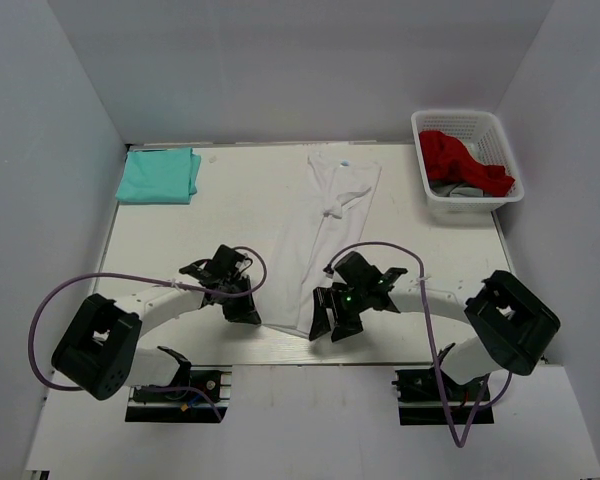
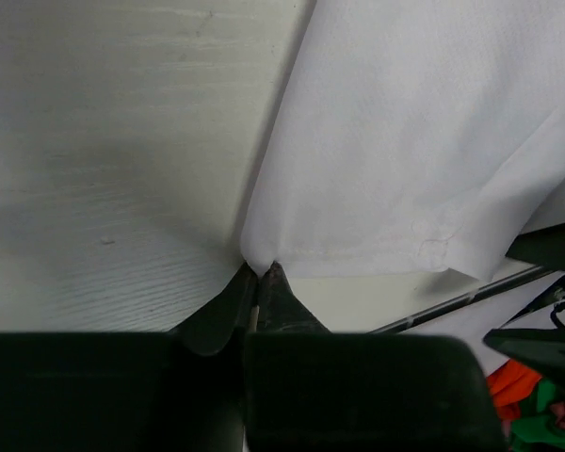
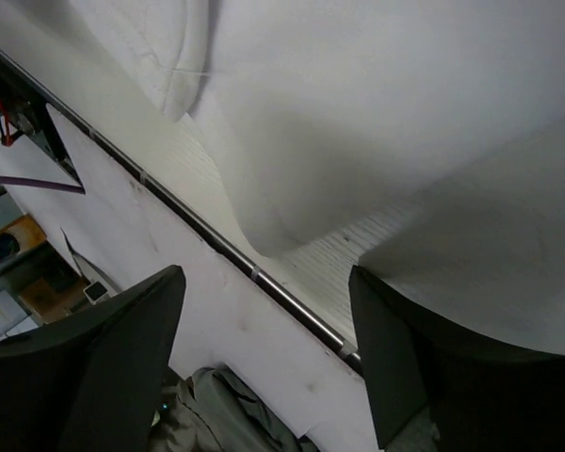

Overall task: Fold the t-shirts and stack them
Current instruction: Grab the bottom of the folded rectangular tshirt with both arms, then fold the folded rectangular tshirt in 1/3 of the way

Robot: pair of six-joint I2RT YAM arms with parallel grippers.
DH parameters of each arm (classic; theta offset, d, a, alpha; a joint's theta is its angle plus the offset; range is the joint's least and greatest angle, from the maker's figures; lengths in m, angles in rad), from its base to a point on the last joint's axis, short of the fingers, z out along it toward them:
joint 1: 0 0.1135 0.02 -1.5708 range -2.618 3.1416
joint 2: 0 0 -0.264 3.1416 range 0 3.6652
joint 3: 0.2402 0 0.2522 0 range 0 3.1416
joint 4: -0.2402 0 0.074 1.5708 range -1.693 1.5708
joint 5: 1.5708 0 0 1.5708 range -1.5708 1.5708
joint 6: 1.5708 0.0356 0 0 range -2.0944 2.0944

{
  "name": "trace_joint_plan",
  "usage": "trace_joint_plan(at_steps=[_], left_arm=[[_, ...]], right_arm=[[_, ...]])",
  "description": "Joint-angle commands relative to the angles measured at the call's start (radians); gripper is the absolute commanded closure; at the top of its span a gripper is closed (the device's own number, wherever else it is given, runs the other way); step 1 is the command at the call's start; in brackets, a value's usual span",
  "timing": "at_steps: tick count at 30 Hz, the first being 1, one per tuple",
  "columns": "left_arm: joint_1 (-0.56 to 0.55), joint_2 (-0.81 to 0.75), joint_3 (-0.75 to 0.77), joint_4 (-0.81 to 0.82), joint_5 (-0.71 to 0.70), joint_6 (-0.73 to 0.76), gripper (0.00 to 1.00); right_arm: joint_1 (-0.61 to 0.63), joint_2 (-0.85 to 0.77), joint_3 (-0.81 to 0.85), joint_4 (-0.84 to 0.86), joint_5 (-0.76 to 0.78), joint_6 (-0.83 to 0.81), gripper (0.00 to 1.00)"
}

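Observation:
The white t-shirt [image 1: 320,235] lies folded lengthwise into a long strip down the middle of the table. My left gripper [image 1: 248,312] is shut on its near left bottom corner, and the left wrist view shows the cloth [image 2: 395,151] pinched between the fingertips [image 2: 275,275]. My right gripper [image 1: 332,322] is open at the near right bottom corner, its jaws wide apart; in the right wrist view the white cloth [image 3: 377,104] lies beyond them, short of the table's front edge. The mint-teal t-shirt [image 1: 160,175] lies folded at the far left.
A white basket [image 1: 500,140] at the far right holds red and grey clothes [image 1: 465,165]. White walls close in the table at the left, back and right. A metal rail [image 3: 217,247] runs along the table's front edge.

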Motion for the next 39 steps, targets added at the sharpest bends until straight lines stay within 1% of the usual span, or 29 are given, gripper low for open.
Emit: trace_joint_plan(at_steps=[1, 2, 3, 4, 5, 7, 8, 9, 10, 11, 13, 15, 16, 18, 19, 22, 25, 26, 28, 29, 31, 33, 35, 36, 37, 39], left_arm=[[-0.026, 0.015, -0.021, -0.026, -0.039, 0.013, 0.93], [-0.026, 0.015, -0.021, -0.036, -0.052, 0.013, 0.93], [-0.037, 0.006, -0.01, -0.045, -0.052, 0.013, 0.96], [-0.037, 0.006, -0.01, -0.045, -0.052, 0.013, 1.0], [-0.047, 0.006, -0.01, -0.045, -0.043, 0.013, 1.0], [-0.06, -0.005, -0.021, -0.033, -0.022, 0.013, 1.0], [-0.06, -0.005, -0.021, -0.033, -0.013, 0.013, 1.0], [-0.072, -0.005, -0.021, -0.033, -0.013, 0.013, 1.0], [-0.072, -0.005, -0.021, -0.049, -0.013, 0.013, 1.0], [-0.072, -0.015, -0.021, -0.05, -0.013, 0.013, 1.0], [-0.095, -0.038, -0.021, -0.062, 0.015, 0.013, 1.0], [-0.107, -0.066, -0.021, -0.062, 0.056, 0.013, 1.0], [-0.119, -0.078, -0.021, -0.074, 0.09, 0.025, 1.0], [-0.133, -0.104, -0.03, -0.091, 0.102, 0.025, 1.0], [-0.133, -0.127, -0.021, -0.1, 0.102, 0.025, 1.0], [-0.146, -0.137, 0.031, -0.1, 0.102, 0.025, 1.0], [-0.146, -0.098, 0.129, -0.109, 0.051, 0.034, 1.0], [-0.146, -0.085, 0.187, -0.131, 0.024, 0.034, 1.0], [-0.146, -0.048, 0.232, -0.131, -0.045, 0.034, 1.0], [-0.146, -0.037, 0.264, -0.131, -0.058, 0.034, 1.0], [-0.133, -0.005, 0.313, -0.131, -0.071, 0.019, 1.0], [-0.124, 0.017, 0.35, -0.12, -0.13, -0.002, 1.0], [-0.124, 0.055, 0.443, -0.12, -0.193, -0.012, 1.0], [-0.124, 0.07, 0.444, -0.12, -0.212, -0.012, 1.0], [-0.124, 0.09, 0.506, -0.12, -0.232, -0.025, 1.0], [-0.124, 0.158, 0.58, -0.157, -0.293, -0.025, 1.0]], right_arm=[[0.029, 0.037, -0.008, 0.067, -0.05, 0.038, 0.25], [0.032, 0.047, 0.009, 0.068, -0.045, 0.037, 0.26], [0.043, 0.062, 0.014, 0.064, -0.01, 0.034, 0.3], [0.041, 0.074, 0.02, 0.058, 0.001, 0.04, 0.38], [0.047, 0.08, 0.028, 0.064, 0.028, 0.046, 0.44], [0.049, 0.086, 0.029, 0.07, 0.084, 0.06, 0.52], [0.049, 0.086, 0.029, 0.056, 0.113, 0.061, 0.7], [0.05, 0.079, 0.031, 0.049, 0.125, 0.079, 0.8], [0.052, 0.062, 0.029, 0.024, 0.165, 0.083, 0.97], [0.055, 0.053, 0.028, 0.006, 0.182, 0.092, 1.0], [0.063, -0.008, 0.009, -0.048, 0.203, 0.095, 1.0], [0.073, -0.061, -0.014, -0.08, 0.196, 0.09, 1.0], [0.089, -0.115, -0.017, -0.088, 0.174, 0.081, 1.0], [0.101, -0.147, -0.044, -0.1, 0.156, 0.064, 1.0], [0.107, -0.179, -0.052, -0.096, 0.141, 0.057, 1.0], [0.106, -0.197, -0.038, -0.088, 0.14, 0.028, 1.0], [0.099, -0.2, 0.032, -0.129, 0.205, 0.003, 1.0], [0.098, -0.206, 0.038, -0.139, 0.287, -0.002, 1.0], [0.093, -0.219, 0.045, -0.137, 0.343, 0.023, 1.0], [0.089, -0.234, 0.051, -0.137, 0.423, 0.021, 1.0], [0.083, -0.239, 0.089, -0.163, 0.536, 0.02, 1.0], [0.07, -0.242, 0.109, -0.157, 0.623, 0.015, 1.0], [0.049, -0.216, 0.141, -0.151, 0.654, -0.008, 1.0], [0.043, -0.205, 0.152, -0.149, 0.67, -0.028, 1.0], [0.038, -0.182, 0.161, -0.143, 0.677, -0.034, 1.0], [0.014, -0.129, 0.201, -0.139, 0.711, -0.058, 1.0]])
